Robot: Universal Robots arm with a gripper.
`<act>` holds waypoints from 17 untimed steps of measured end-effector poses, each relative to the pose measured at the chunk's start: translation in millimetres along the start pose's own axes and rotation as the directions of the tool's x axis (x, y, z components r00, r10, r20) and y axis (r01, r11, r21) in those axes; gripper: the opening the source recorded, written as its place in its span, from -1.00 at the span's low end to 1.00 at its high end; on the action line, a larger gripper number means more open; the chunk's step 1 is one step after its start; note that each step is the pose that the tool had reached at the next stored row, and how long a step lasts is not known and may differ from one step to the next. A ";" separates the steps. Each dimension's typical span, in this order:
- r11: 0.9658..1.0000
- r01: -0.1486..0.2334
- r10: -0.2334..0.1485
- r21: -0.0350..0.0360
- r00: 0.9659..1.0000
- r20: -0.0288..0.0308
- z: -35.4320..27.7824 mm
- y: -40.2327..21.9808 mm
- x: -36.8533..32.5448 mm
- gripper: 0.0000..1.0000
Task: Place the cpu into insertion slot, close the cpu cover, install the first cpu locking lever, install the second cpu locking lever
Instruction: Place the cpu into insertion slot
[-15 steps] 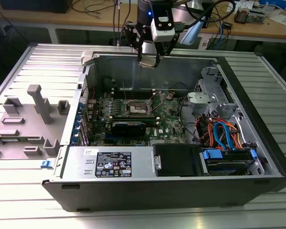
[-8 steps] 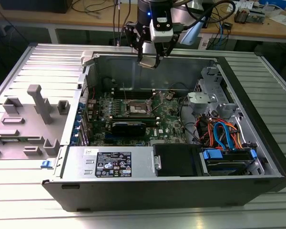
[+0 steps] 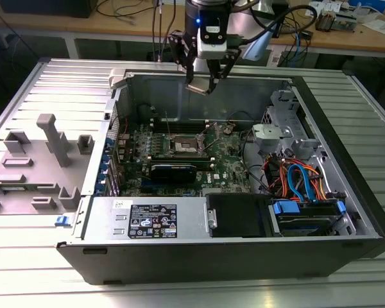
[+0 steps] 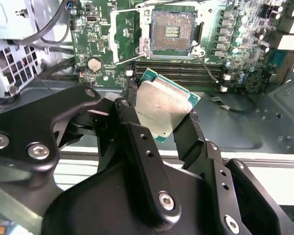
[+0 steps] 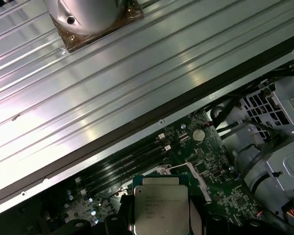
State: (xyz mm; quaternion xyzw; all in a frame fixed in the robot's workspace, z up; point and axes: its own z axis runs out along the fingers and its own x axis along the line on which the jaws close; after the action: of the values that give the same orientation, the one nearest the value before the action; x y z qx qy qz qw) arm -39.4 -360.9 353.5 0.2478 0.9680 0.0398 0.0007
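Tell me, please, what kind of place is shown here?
Probably an electronics or robotics lab: an open computer case lies on a ribbed metal table, a wooden bench with cables stands behind it, and the gripper holds the cpu above the case.

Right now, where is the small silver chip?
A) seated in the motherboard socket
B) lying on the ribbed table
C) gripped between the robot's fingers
C: the gripper is shut on the cpu, holding it up above the bare insertion slot.
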 end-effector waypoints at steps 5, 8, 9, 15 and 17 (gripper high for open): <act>0.997 -0.076 0.076 0.000 0.997 0.006 5.5 -0.4 -0.1 0.08; 0.993 -0.119 0.119 -0.001 0.993 0.010 7.5 -0.6 -0.1 0.08; 0.992 -0.130 0.130 -0.001 0.991 0.010 8.0 -0.6 -0.1 0.08; 0.981 -0.194 0.194 -0.002 0.981 0.016 11.0 -0.9 -0.2 0.08; 0.981 -0.194 0.194 -0.001 0.981 0.016 11.1 -0.9 -0.2 0.08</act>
State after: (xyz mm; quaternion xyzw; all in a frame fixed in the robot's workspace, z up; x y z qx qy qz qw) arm -39.4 -360.9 342.3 0.3414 0.9392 0.0374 0.0047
